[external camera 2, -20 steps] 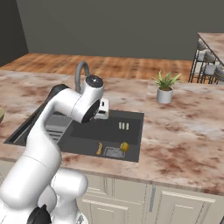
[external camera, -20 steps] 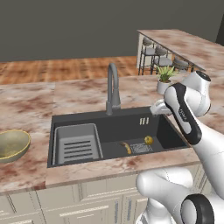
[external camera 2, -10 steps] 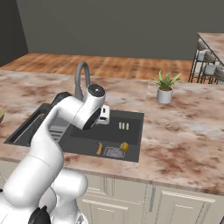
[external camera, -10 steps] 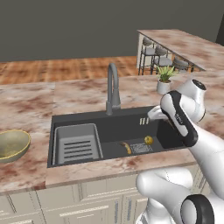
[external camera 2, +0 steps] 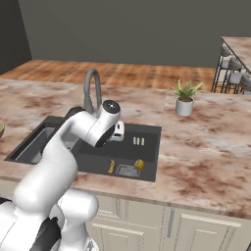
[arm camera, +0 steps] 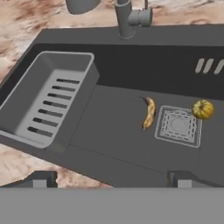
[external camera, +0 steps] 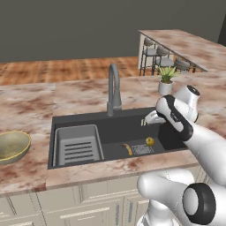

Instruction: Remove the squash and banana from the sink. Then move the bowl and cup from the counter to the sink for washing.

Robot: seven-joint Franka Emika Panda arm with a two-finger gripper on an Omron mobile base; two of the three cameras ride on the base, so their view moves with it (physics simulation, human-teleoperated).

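We saw our gripper [arm camera: 111, 177] hanging above the right half of the sink [external camera: 88, 121], its 2 finger tips spread as wide as they go and nothing between them. The relation that mattered for our next move was simple: both fruits lay below and ahead of the hand, on the basin floor, well clear of the tips.

In the hand view the banana [arm camera: 149, 112] lay just left of the square drain grate [arm camera: 178, 125], its long axis running nearly straight away from the camera, curved slightly, with dark ends. The squash [arm camera: 203, 109] sat at the grate's far right corner, just beside it, further right than the banana. Neither touched the other.

We judged the banana to be the nearer target, closer to the line between our tips; the squash called for a shift to the right. To take the banana across its narrow width, we thought the jaws already stood roughly square to its length, so a descent with little roll seemed enough.

The ribbed tray insert [arm camera: 48, 103] filled the left part of the basin, apart from both fruits. The bowl [external camera: 12, 145] waited on the counter [external camera: 26, 106] far to the left, untouched.
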